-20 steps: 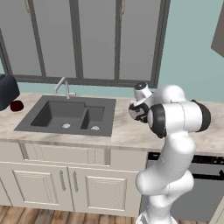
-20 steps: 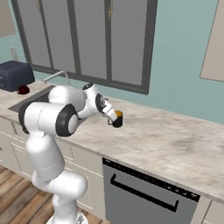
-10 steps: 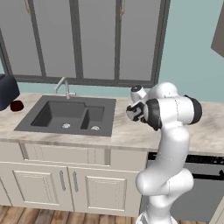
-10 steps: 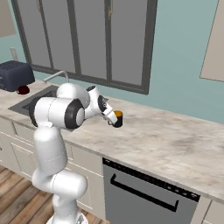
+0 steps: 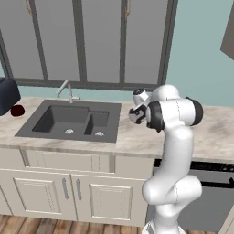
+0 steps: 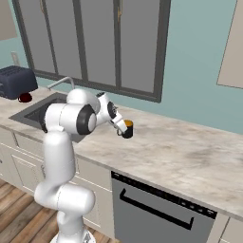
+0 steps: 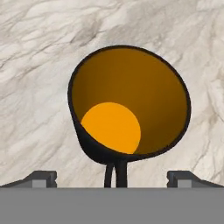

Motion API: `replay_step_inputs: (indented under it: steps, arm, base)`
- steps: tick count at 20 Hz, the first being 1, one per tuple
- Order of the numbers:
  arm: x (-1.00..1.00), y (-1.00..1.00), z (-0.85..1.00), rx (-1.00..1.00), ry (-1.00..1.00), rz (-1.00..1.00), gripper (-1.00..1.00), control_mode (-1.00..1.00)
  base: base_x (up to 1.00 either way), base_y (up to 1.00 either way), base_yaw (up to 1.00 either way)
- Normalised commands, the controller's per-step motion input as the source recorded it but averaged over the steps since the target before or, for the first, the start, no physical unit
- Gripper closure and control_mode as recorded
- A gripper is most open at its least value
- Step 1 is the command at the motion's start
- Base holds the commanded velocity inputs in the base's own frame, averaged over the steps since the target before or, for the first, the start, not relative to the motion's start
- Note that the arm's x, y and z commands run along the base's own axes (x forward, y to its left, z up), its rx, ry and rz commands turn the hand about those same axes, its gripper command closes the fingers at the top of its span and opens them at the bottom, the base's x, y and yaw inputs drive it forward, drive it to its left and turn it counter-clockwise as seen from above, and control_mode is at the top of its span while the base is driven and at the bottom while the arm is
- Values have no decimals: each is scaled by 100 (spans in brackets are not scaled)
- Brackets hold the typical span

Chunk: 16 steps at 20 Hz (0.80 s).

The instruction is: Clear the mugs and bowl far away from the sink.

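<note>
On bare marble counter, the wide-spread end effector flanks the orange mug.

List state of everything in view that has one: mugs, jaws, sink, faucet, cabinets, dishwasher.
orange mug: upright on the counter, empty, right of the sink, not held
maroon mug: on the counter beside the toaster, left of the sink
gripper: jaws open, at the orange mug
sink: both basins empty
faucet: no water running
base cabinets: doors shut
dishwasher: door shut
</note>
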Motion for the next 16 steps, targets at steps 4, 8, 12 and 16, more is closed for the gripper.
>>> replay_step_inputs:
  steps: [4,8,12,16]
  arm:
    - [29,5,-22,0,1,-5,-100,-100]
    - [32,2,-23,0,0,-4,-100,-100]
    - [22,0,-22,0,0,-1,-100,-100]
    - [7,0,-28,-5,0,0,100,-100]
  base:
    - [0,0,0]
    - [0,0,0]
    - [0,0,0]
    - [0,0,0]
